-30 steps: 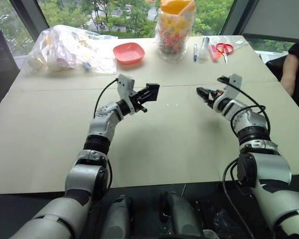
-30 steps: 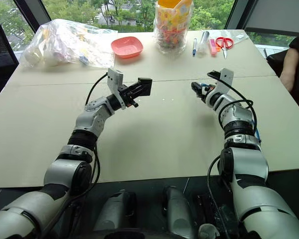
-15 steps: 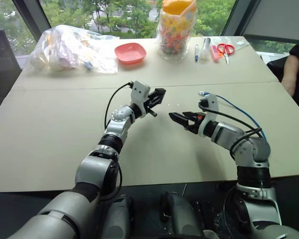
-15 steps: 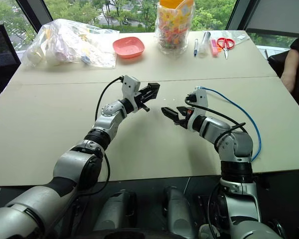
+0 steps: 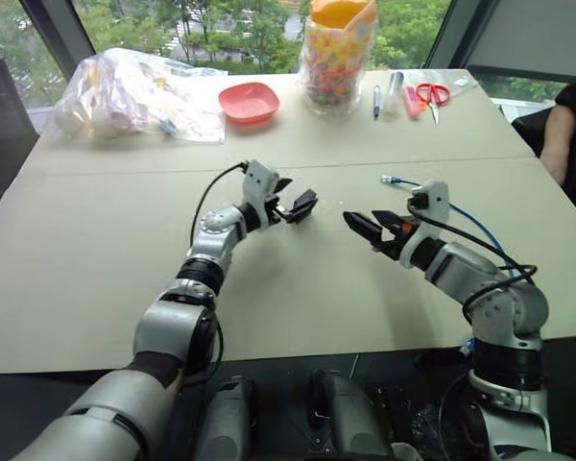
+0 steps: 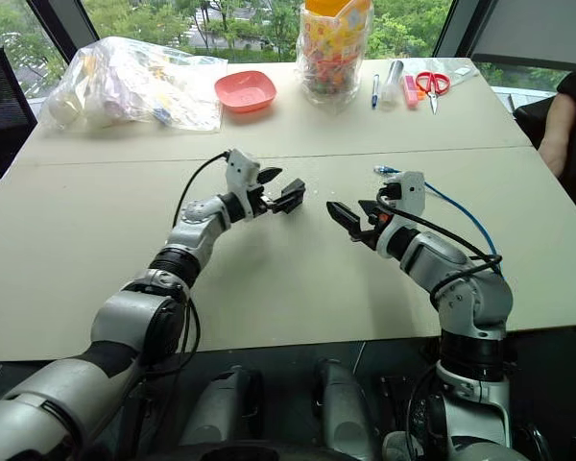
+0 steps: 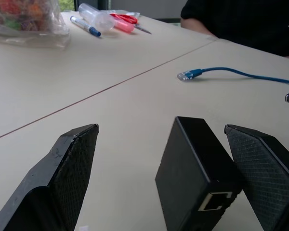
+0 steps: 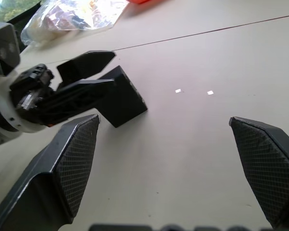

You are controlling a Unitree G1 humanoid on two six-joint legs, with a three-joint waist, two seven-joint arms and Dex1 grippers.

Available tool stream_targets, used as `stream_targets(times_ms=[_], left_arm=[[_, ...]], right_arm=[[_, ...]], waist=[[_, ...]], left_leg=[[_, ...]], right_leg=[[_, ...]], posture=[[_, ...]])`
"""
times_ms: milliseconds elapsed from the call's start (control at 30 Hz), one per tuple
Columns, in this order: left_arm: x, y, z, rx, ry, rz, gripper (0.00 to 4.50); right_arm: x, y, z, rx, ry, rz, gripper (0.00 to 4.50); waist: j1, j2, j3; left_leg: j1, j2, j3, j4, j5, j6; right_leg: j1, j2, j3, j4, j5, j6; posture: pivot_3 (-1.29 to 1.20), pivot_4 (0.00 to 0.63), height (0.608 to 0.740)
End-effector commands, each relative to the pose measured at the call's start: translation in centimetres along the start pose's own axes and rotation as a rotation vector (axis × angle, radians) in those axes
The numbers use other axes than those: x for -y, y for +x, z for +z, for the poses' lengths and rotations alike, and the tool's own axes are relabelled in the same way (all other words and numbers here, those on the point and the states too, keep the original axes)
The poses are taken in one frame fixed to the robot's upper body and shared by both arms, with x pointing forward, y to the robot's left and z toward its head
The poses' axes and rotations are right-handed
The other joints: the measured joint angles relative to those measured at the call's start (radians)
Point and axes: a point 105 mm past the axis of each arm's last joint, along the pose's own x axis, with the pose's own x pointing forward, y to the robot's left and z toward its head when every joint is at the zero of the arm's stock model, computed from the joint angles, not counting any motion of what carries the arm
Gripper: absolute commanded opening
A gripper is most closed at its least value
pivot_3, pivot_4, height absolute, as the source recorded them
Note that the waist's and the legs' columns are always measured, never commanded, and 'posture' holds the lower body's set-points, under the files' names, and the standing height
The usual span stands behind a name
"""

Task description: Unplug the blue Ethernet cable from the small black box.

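The small black box sits between the wide-apart fingers of my open left gripper, leaning against one finger. Its port faces the camera and is empty. From the head, the box is at mid-table, at the tip of the left gripper. The blue Ethernet cable lies loose on the table, its clear plug beyond my right wrist and apart from the box. My right gripper is open, holds nothing and points at the box from a short way off.
At the far edge are a plastic bag, a pink bowl, a jar of coloured sweets, a pen and scissors. A person's arm rests at the table's right side.
My left gripper has opened, its fingers no longer shut on the box, and has sunk slightly. My right gripper, still open, has drawn back from far out and now faces the box.
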Motion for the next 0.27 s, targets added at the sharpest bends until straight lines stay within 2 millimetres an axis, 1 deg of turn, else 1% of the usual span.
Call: stream_targets(times_ms=[33, 67, 100, 167, 267], left_arm=[[0.2, -2.9, 2.6, 0.030, -0.018, -0.049, 4.33], [0.5, -4.0, 2.8, 0.016, -0.024, -0.053, 4.33], [0.9, -5.5, 2.8, -0.009, -0.024, -0.057, 4.33], [1.6, -7.4, 2.8, -0.051, -0.035, -0.058, 4.33], [2.2, -8.9, 2.8, -0.078, -0.059, -0.028, 4.33]], right_arm=[[-1.5, -1.5, 1.8, 0.079, -0.062, 0.077, 4.50], [-1.7, -1.9, 1.8, 0.078, -0.075, 0.090, 4.50], [-2.0, -2.4, 1.6, 0.072, -0.097, 0.103, 4.50], [-2.4, -2.9, 1.1, 0.061, -0.127, 0.120, 4.50], [-2.8, -3.2, 0.8, 0.061, -0.151, 0.134, 4.50]], waist=[[0.001, 0.000, 0.000], [0.002, 0.000, 0.000], [0.004, 0.000, 0.000], [0.005, 0.000, 0.000], [0.011, 0.000, 0.000]], left_leg=[[0.000, 0.000, 0.000, 0.000, 0.000, 0.000], [0.000, 0.000, 0.000, 0.000, 0.000, 0.000], [0.000, 0.000, 0.000, 0.000, 0.000, 0.000], [0.000, 0.000, -0.001, 0.000, 0.000, 0.000], [0.000, 0.000, -0.001, 0.001, 0.000, 0.000]], right_leg=[[0.000, 0.000, 0.000, 0.000, 0.000, 0.000], [0.000, 0.001, 0.000, 0.000, 0.000, -0.001], [0.000, 0.001, 0.001, 0.000, 0.000, -0.001], [0.000, 0.000, 0.001, 0.000, 0.000, -0.001], [0.002, -0.001, 0.000, 0.000, -0.002, -0.002]], posture=[[0.00, 0.150, 0.740], [0.00, 0.150, 0.740], [0.00, 0.150, 0.740], [0.00, 0.150, 0.740], [0.00, 0.150, 0.740]])
